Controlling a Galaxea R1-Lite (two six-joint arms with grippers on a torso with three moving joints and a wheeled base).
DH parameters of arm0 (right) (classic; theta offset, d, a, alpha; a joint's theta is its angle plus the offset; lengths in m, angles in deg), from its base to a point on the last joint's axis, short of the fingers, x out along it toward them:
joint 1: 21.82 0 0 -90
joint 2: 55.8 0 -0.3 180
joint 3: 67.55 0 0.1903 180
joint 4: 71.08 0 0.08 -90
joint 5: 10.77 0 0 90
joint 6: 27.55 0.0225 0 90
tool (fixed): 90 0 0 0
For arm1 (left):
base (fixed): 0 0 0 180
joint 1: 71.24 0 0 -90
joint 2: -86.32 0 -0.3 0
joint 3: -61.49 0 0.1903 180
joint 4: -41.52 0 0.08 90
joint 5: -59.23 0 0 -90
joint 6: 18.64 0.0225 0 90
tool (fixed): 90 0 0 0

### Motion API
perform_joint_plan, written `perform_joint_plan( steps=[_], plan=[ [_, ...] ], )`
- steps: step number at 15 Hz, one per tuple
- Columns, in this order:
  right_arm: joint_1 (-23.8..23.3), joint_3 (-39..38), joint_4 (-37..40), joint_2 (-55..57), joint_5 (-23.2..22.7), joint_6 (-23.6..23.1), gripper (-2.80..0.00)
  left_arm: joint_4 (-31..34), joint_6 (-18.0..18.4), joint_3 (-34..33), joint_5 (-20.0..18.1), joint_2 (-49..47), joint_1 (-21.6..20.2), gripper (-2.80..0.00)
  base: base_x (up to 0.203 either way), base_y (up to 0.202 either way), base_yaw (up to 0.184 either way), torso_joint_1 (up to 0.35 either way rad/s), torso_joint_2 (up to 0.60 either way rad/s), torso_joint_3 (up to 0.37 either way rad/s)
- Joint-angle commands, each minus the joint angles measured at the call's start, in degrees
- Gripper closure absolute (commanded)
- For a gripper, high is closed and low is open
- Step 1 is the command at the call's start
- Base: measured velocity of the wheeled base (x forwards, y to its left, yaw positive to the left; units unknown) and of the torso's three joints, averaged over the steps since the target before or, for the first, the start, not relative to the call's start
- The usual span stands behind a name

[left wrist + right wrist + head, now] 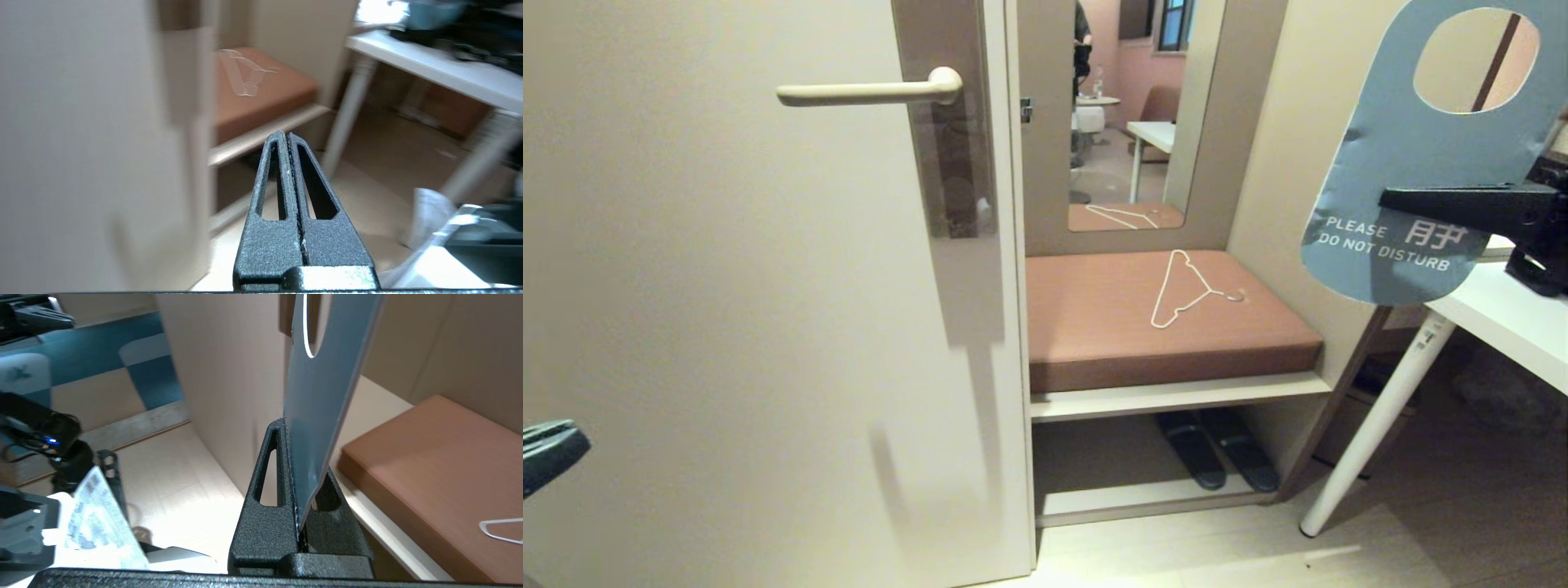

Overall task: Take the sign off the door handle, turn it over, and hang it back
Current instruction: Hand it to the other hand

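The sign [1409, 155] hangs in the air at the far right, its blue-grey "PLEASE DO NOT DISTURB" face toward me and its large hole uppermost. My right gripper [1388, 198] is shut on the sign's lower part, reaching in from the right. In the right wrist view the sign [322, 400] stands edge-on between the black fingers of the right gripper [296, 428]. The cream door handle [870, 91] is bare, on its brown-grey plate at the upper left, well apart from the sign. My left gripper [285, 136] is shut on nothing, low beside the door; its tip [547, 453] shows at the left edge.
The beige door [727, 327] fills the left. Right of it is a brown cushioned bench [1111, 327] with a white wire hanger [1184, 290], slippers [1217, 457] beneath and a mirror [1135, 114] above. A white table [1503, 318] with a slanted leg stands at the right.
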Motion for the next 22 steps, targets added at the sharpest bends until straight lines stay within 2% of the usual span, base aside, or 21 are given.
perform_joint_plan(
  steps=[1,7,9,13,16,18,19,22],
  plan=[
    [1.65,0.63,-0.14,0.91,-0.36,0.78,0.00,-1.57,-0.42,1.16,-2.05,-5.96,2.58,0.00,0.000,0.000,0.000,0.000,0.00,0.000],
    [9.40,4.92,-0.31,3.46,-2.57,5.78,0.00,-8.09,-5.62,5.64,-14.17,-16.74,2.73,0.00,0.000,0.000,0.000,0.000,0.00,0.000],
    [11.78,6.10,-0.34,4.18,-3.51,7.74,0.00,-10.09,-6.64,5.74,-16.50,-19.14,2.73,0.00,0.000,0.000,0.000,0.000,0.00,0.000],
    [16.61,6.84,-0.34,5.33,-4.18,9.16,0.00,-12.00,-8.26,5.75,-20.16,-22.07,2.73,0.00,0.000,0.000,0.000,0.000,0.00,0.000],
    [19.55,7.01,-0.36,5.96,-4.20,9.16,0.00,-12.00,-8.61,5.66,-20.94,-22.92,2.73,0.00,0.000,0.000,0.000,0.000,0.00,0.000],
    [19.89,7.58,-0.34,6.37,-4.22,9.16,0.00,-12.00,-8.61,5.75,-21.03,-23.30,2.73,0.00,0.000,0.000,0.000,0.000,0.00,0.000],
    [19.97,8.05,-0.34,6.71,-4.22,9.16,0.00,-12.07,-8.68,5.73,-21.03,-23.78,2.73,-2.80,0.000,0.000,0.000,0.000,0.00,0.000],
    [20.06,8.46,-0.34,6.98,-4.23,9.16,0.00,-14.98,-8.86,6.12,-21.10,-25.28,2.73,-2.80,0.000,0.000,0.000,0.000,0.00,0.000]
  ],
)
